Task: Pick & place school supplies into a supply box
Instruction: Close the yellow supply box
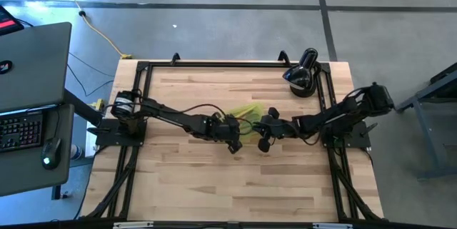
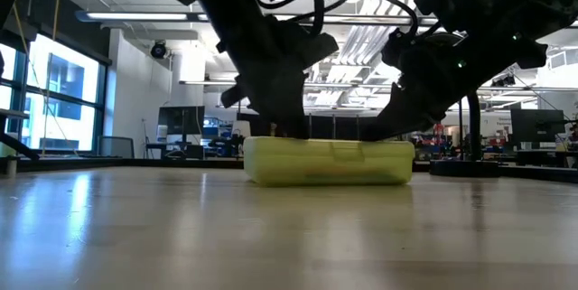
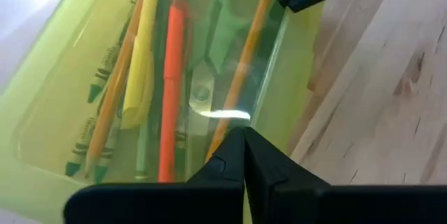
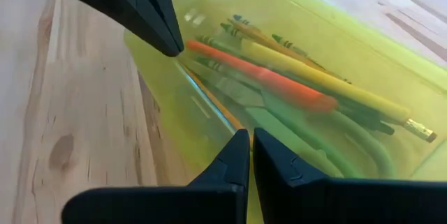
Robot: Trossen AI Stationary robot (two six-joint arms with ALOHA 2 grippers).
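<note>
The supply box (image 1: 246,109) (image 2: 330,163) is a translucent yellow-green case lying flat on the table's middle with its lid down. Through the lid (image 3: 70,77) I see an orange-red pen (image 3: 171,77), a yellow pen (image 3: 140,63), a pencil (image 3: 251,42), crayons and green-handled scissors (image 3: 230,21). My left gripper (image 1: 239,123) (image 3: 244,135) and my right gripper (image 1: 265,123) (image 4: 250,135) are both shut. They stand tip to tip over the box's near long side, the left one by its left end, the right one by its right end. My left gripper sets its shut fingertips (image 3: 241,144) on the lid's long edge (image 3: 262,105), slanting down from the table's left. The box stays flat on the table. My right gripper sets its shut fingertips (image 4: 244,147) on the same long edge (image 4: 209,105), slanting down from the table's right.
A black rounded device (image 1: 303,74) stands at the far right corner of the table. Black frame rails (image 1: 143,86) run along the table's sides. A laptop (image 1: 32,58) and keyboard sit on a stand off the left edge. Bare wood (image 1: 235,186) lies toward the near edge.
</note>
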